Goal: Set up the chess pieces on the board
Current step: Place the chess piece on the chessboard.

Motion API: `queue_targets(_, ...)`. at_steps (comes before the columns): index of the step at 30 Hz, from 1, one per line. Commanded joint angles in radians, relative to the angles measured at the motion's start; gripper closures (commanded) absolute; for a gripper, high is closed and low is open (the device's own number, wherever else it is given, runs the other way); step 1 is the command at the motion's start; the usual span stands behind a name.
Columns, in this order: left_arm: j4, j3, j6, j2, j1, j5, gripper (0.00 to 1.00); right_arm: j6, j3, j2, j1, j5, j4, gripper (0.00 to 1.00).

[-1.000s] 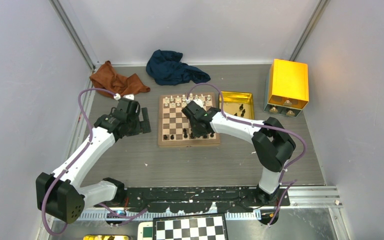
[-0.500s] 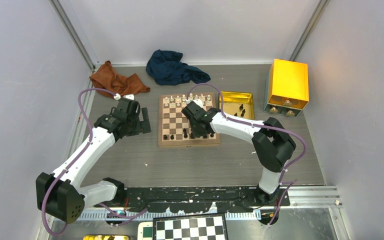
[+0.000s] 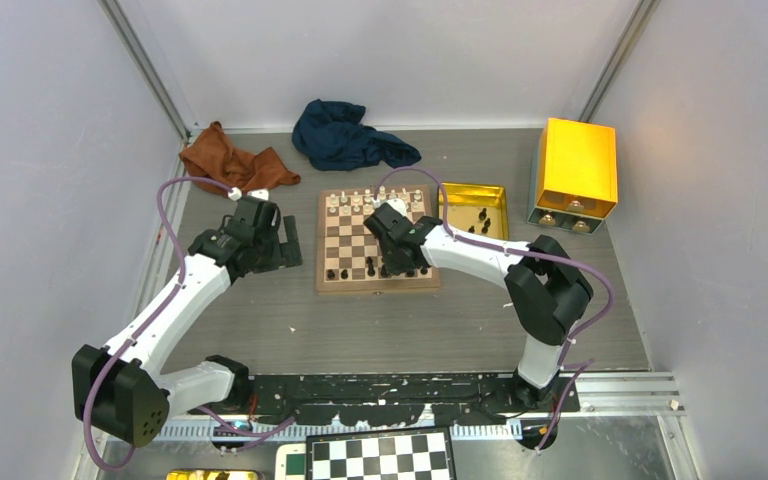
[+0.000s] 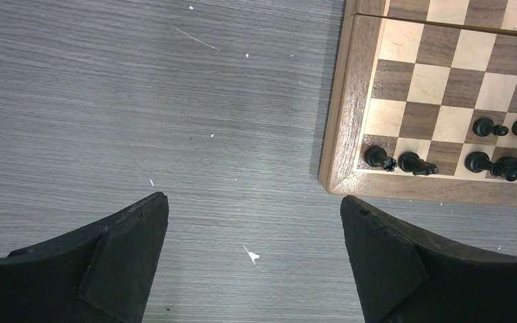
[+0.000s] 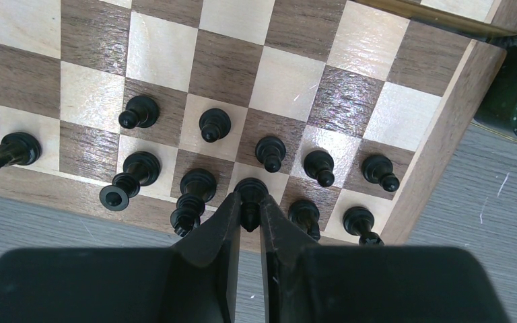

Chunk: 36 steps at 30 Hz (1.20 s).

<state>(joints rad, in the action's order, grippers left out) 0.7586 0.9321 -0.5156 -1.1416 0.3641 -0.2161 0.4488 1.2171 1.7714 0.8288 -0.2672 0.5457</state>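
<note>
Right claw (image 5: 249, 215) is clenching on one black piece (image 5: 250, 190), fingers pinching its upper part from either side. The piece is standing upright, long axis vertical, head up between the fingers, round base down over a back-row square near the board's (image 5: 444, 168) near-right corner. Cannot tell whether the base is touching the wood.

Other black pieces (image 5: 269, 153) are standing in two rows along that near edge, heads up, one per square; the held one is sitting in the row closest to the rim.

Right arm (image 3: 480, 255) is reaching from its base leftward, elbow raised at the right, forearm slanting over the board's near half, wrist pointing down.

Left arm (image 3: 175, 305) is stretching forward from a low elbow at the near left. Left claw (image 4: 252, 222) is hanging released, fingers wide apart and gripping nothing, over bare tabletop (image 4: 141, 101) just beside the board's near-left corner.
</note>
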Motion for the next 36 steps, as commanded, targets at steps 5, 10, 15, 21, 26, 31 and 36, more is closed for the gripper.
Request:
queue_targets(5, -0.038, -0.002, -0.002, 0.005, -0.005, 0.009, 0.01, 0.003, -0.018, -0.023, -0.003, 0.006, 0.013, 0.72)
queue_targets(10, -0.038, -0.004, -0.002, 0.008, -0.005, 0.011, 0.01, 0.001, -0.011, -0.029, -0.004, 0.006, 0.016, 0.69)
queue_targets(15, -0.037, -0.006, -0.003, 0.009, -0.005, 0.011, 0.01, -0.005, 0.0, -0.031, -0.004, 0.006, 0.024, 0.69)
queue_targets(21, -0.039, -0.008, -0.004, 0.009, -0.005, 0.011, 0.01, -0.006, 0.013, -0.04, -0.004, 0.008, 0.036, 0.68)
queue_targets(26, -0.04, -0.006, -0.004, 0.009, -0.005, 0.015, 0.01, -0.006, 0.031, -0.051, -0.003, 0.016, 0.049, 0.68)
queue_targets(31, -0.041, -0.006, -0.005, 0.008, -0.005, 0.018, 0.01, -0.011, 0.064, -0.07, 0.002, 0.029, 0.075, 0.68)
queue_targets(36, -0.042, -0.006, -0.009, 0.007, -0.005, 0.021, 0.01, -0.021, 0.104, -0.087, 0.008, 0.031, 0.104, 0.67)
